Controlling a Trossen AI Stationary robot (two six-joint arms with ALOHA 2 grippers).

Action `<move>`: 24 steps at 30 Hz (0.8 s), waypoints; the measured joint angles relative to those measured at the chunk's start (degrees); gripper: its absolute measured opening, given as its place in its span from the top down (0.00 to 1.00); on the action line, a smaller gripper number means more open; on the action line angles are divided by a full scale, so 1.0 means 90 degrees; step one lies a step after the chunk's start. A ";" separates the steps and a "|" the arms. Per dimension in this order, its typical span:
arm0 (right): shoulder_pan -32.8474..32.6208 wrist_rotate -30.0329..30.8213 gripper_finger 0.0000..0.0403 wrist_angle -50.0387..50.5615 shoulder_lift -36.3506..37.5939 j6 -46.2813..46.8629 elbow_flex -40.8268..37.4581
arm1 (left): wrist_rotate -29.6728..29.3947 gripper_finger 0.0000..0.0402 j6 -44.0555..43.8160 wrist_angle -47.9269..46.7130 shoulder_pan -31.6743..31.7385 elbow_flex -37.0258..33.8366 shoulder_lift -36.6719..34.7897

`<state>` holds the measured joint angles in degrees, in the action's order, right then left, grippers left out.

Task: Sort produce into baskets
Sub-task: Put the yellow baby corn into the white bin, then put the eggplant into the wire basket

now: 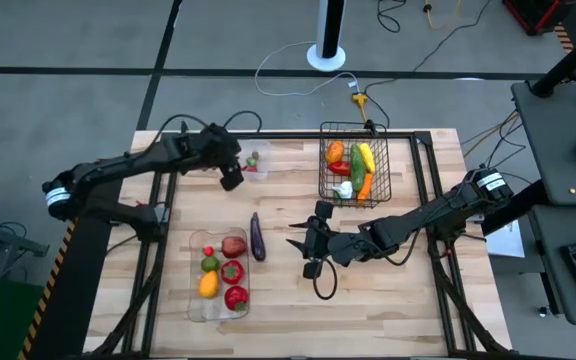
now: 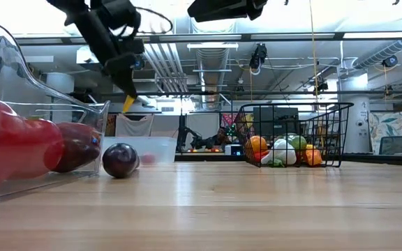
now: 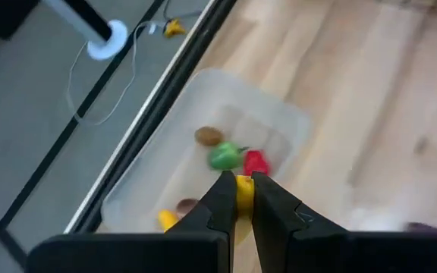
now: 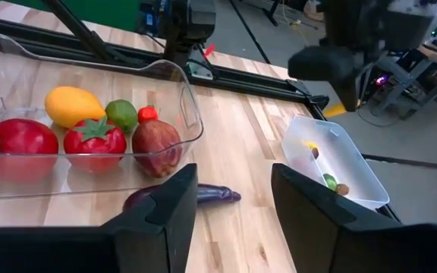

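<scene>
My left gripper [image 1: 233, 180] hangs above the small clear tub [image 3: 226, 144] at the table's far left, shut on a small yellow piece of produce [image 3: 243, 191]. The tub holds small brown, green, red and yellow pieces. My right gripper [image 1: 306, 243] is open and empty at the table's middle, right of the purple eggplant [image 1: 257, 237], which lies on its side on the wood. The long clear tray [image 1: 196, 300] holds red, yellow and green produce. The black wire basket [image 1: 353, 172] at the far side holds orange, yellow, green and white produce. My left gripper pinches the small yellow piece [image 3: 243, 189] between its two fingertips, coming from above and pointing down. The piece shows below the fingertips in the low view [image 2: 128, 104], lifted clear above the tub.
The eggplant [image 4: 203, 196] lies between the tray [image 4: 180, 83] and my right gripper's fingers. Bare wood lies at the table's near right. A cable and a white post base [image 1: 325, 55] are on the floor beyond the far edge.
</scene>
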<state>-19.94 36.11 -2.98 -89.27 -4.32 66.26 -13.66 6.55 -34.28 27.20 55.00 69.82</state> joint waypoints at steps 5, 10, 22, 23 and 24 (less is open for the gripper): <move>0.0010 -0.0002 0.58 -0.0008 0.0000 0.0170 0.0000 | 0.0066 0.97 0.0348 0.0020 0.0489 0.0174 0.0446; 0.0027 -0.0003 0.55 -0.0019 -0.0005 0.0483 -0.0002 | 0.0137 0.97 0.0712 -0.0013 0.0743 0.0390 0.0968; 0.0027 -0.0006 0.51 -0.0009 -0.0005 0.0483 -0.0002 | 0.0135 0.87 0.0679 -0.0036 0.0867 0.0660 0.1723; 0.0029 -0.0006 0.51 -0.0002 -0.0005 0.0483 -0.0002 | 0.0132 0.85 0.0662 -0.0034 0.0867 0.0670 0.1727; 0.0031 -0.0006 0.51 0.0013 -0.0005 0.0483 -0.0002 | 0.0132 0.83 0.0653 -0.0022 0.0867 0.0680 0.1727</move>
<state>-19.66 36.05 -2.87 -89.32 0.03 66.24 -12.47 12.43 -34.48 35.00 61.11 85.36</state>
